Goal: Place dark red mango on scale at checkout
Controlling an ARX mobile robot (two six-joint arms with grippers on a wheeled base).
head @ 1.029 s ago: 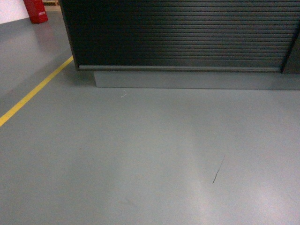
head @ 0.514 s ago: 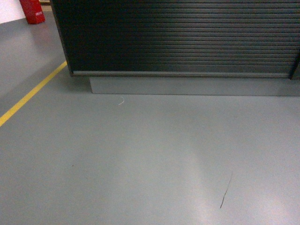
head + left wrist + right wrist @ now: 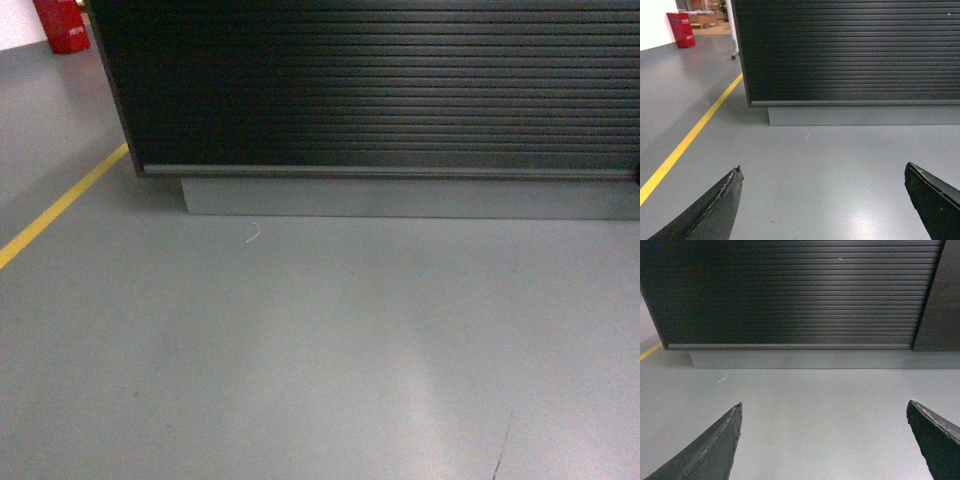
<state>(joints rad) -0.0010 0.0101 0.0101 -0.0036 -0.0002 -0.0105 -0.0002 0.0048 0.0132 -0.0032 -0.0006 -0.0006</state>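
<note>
The checkout (image 3: pixel 380 90) fills the top of the head view: a dark counter with a ribbed, slatted front on a grey plinth (image 3: pixel 400 197). Its top is out of view. The same slatted front (image 3: pixel 850 50) shows in the left wrist view and again as the checkout front (image 3: pixel 790 290) in the right wrist view. My left gripper (image 3: pixel 823 170) hangs open over bare grey floor, nothing between its fingers. My right gripper (image 3: pixel 824 408) is open too, and empty. The dark red mango and the scale are out of view. Neither gripper shows in the head view.
A yellow floor line (image 3: pixel 55 207) runs diagonally past the counter's left corner. A red box (image 3: pixel 681 29) stands far back on the left. A small white scrap (image 3: pixel 253 233) lies on the grey floor before the plinth. A dark scratch (image 3: pixel 500 450) marks the floor at lower right.
The counter has grown larger and shifted left and lower in the head view; the floor scratch has slid toward the bottom edge. I have rolled closer to the checkout.
</note>
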